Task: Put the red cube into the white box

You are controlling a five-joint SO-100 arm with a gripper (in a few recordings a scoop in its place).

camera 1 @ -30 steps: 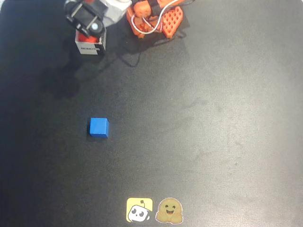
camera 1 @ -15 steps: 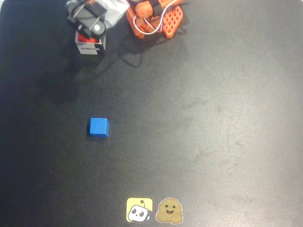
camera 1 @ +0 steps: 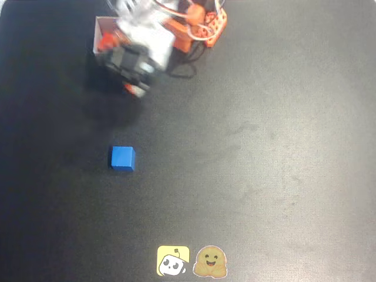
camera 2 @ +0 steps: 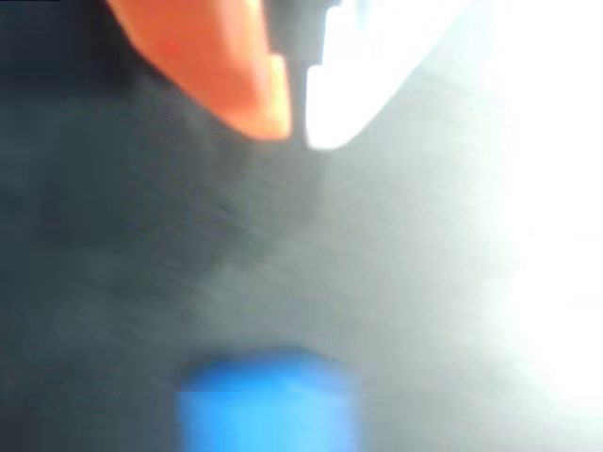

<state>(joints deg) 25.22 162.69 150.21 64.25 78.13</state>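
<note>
In the overhead view the white box point(camera 1: 97, 34) stands at the top left, its left wall and back rim showing. A red-orange patch inside it looks like the red cube point(camera 1: 106, 42), half hidden by the arm. My gripper point(camera 1: 134, 89) is blurred, just below and to the right of the box and outside it. In the wrist view my gripper point(camera 2: 298, 127) points at bare table. Its orange finger point(camera 2: 236, 75) and white finger point(camera 2: 349, 85) stand almost together with nothing between them.
A blue cube point(camera 1: 123, 158) lies alone on the black table point(camera 1: 264, 147), left of centre; it shows blurred at the bottom of the wrist view as the blue cube point(camera 2: 268, 405). The arm's orange base point(camera 1: 202, 26) sits at the top edge. Two stickers point(camera 1: 191, 261) lie at the front edge.
The gripper has swung off the top of the white box, down and to the right in the picture, uncovering the box's rim. The blue cube has not moved.
</note>
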